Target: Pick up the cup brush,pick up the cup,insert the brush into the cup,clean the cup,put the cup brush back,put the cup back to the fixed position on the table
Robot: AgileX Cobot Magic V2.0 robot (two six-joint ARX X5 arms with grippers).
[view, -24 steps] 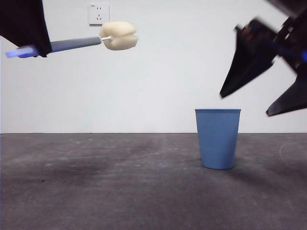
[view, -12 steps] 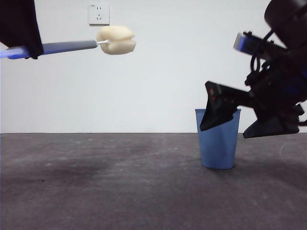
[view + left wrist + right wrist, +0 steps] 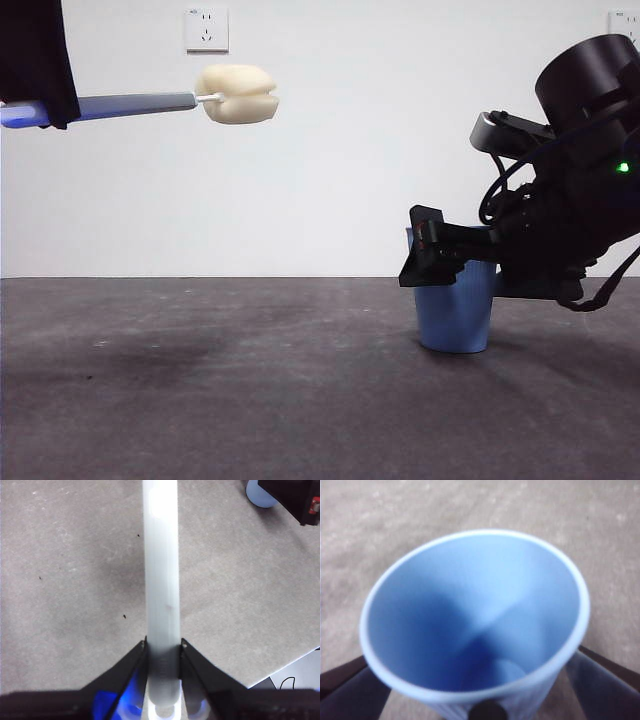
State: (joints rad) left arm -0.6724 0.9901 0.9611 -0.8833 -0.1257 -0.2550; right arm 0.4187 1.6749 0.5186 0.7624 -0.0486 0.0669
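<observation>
Cup: the cup (image 3: pixel 455 315) stands upright on the table (image 3: pixel 250 400), mouth up, between the jaws of the right gripper (image 3: pixel 477 700).
Right gripper: jaws spread on either side of the cup wall, not yet squeezing; arm low, reaching in level.
Left gripper: the left gripper (image 3: pixel 162 652) pinches the cup brush (image 3: pixel 150 100) by its handle.
Brush: held high, well apart from the cup, long axis level, sponge head toward the cup.

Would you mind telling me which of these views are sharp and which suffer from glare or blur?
Front view: sharp and evenly lit, with the cup brush and the cup crisp and soft shadows on the table. Left wrist view: the brush handle is washed out almost white by glare, and the left gripper is slightly soft. Right wrist view: the cup fills the picture, soft and out of focus, between the right gripper's jaws.
</observation>
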